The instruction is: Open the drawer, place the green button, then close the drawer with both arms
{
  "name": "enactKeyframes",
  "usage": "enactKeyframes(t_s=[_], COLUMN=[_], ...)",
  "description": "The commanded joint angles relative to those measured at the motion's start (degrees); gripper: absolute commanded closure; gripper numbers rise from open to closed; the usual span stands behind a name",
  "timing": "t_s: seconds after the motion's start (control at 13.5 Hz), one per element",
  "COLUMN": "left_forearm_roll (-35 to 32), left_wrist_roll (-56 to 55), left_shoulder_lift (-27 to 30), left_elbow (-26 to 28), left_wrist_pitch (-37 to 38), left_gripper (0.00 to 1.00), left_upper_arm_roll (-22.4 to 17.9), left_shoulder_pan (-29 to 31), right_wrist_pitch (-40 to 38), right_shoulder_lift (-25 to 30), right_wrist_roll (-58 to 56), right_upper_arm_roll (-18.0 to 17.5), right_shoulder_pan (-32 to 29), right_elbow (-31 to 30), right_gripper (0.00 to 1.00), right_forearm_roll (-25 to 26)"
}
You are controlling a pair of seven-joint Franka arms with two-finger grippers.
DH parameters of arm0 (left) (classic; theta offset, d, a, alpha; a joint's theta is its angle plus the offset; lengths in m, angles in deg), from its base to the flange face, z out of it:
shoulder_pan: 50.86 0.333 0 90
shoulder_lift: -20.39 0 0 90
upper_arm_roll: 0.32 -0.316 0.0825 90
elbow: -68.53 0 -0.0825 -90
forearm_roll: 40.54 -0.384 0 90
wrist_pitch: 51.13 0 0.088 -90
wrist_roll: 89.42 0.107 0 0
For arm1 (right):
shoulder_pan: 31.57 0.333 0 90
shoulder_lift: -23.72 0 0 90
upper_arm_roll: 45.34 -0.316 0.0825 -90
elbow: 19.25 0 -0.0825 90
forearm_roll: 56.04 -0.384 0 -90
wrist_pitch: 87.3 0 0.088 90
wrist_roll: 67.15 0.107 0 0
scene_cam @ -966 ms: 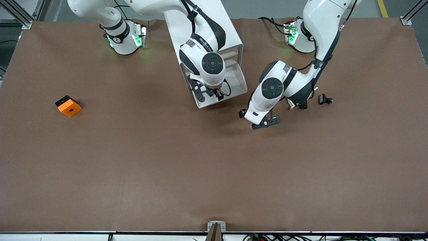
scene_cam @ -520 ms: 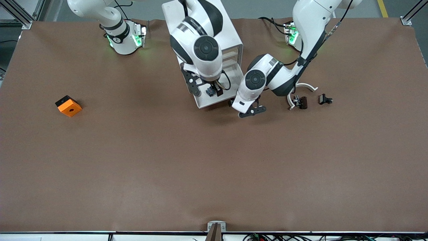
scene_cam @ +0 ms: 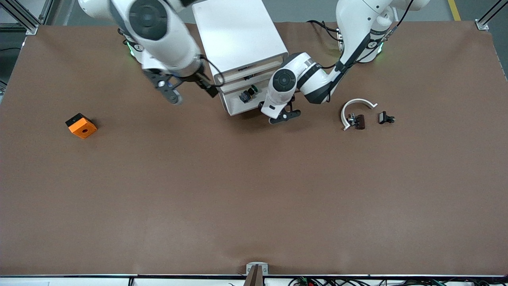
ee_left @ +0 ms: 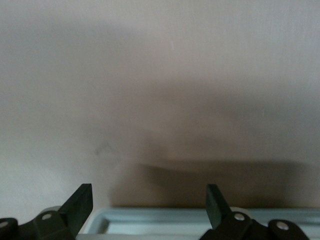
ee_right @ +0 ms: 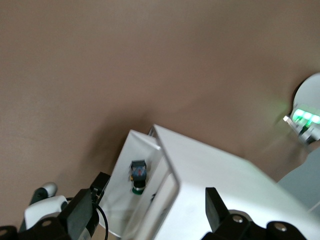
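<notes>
Green-capped button (scene_cam: 247, 94) lies in the half-open drawer (scene_cam: 254, 104), upper centre; left gripper (scene_cam: 282, 116) spread at its front; right gripper (scene_cam: 186, 90) (raised, upper left) spread, empty; no legible writing.

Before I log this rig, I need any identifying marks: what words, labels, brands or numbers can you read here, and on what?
None can be read.
Right arm's base: a small round mark, too small to read.
Left arm's base: a like mark, too small to read.
Cabinet, open drawer, button, orange cube: no lettering shows.
Left gripper and right gripper: no lettering shows.
</notes>
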Motion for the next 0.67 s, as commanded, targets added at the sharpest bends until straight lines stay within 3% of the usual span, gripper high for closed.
enactKeyframes(t_s=[0.0,0.3,0.59], left_forearm_roll=[-0.08,-0.08,-0.17], left_wrist_roll=[-2.87,-4.81,-4.9], left_shoulder_lift=[0.02,-0.68,-0.25], left_elbow=[0.96,1.32,0.53], left_wrist_pitch=[0.15,0.15,0.24], left_gripper=[0.0,0.0,0.0], left_upper_arm_roll=[2.18,3.15,2.89], left_shoulder_pan=[-1.19,-4.0,-3.05], right_wrist_pitch=[-3.22,-7.36,-6.66], right_shoulder_lift=[3.28,5.3,6.54], right_wrist_roll=[-14.89,-30.99,-47.79], right_upper_arm_roll=[-0.9,-0.9,-0.9], right_shoulder_pan=[-9.33,-19.71,-26.14], right_elbow=[-1.91,-3.58,-5.96], right_gripper=[0.0,0.0,0.0], right_forearm_roll=[-0.47,-0.29,4.35])
